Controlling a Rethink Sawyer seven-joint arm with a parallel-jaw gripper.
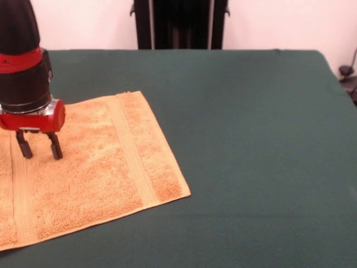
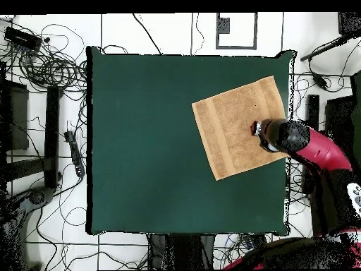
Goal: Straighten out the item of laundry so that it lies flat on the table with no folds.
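The orange-tan terry towel [image 1: 95,167] lies spread flat on the dark green table [image 1: 251,139], at the left in the front view and running off its left edge. A woven band stripe runs near its right edge. In the overhead view the towel [image 2: 233,127] sits at the table's [image 2: 155,141] right side, slightly rotated, with no visible folds. My gripper [image 1: 39,151] hangs from the red and black arm over the towel's left part, its two dark fingers [image 1: 56,147] apart and empty, tips just above or touching the cloth. In the overhead view the gripper [image 2: 259,130] is over the towel's right half.
The robot's pedestal [image 1: 178,25] stands off the table's right side in the overhead view. Cables and stands [image 2: 49,70] lie on the floor around the table. The towel's right corner lies near the table's right edge in the overhead view.
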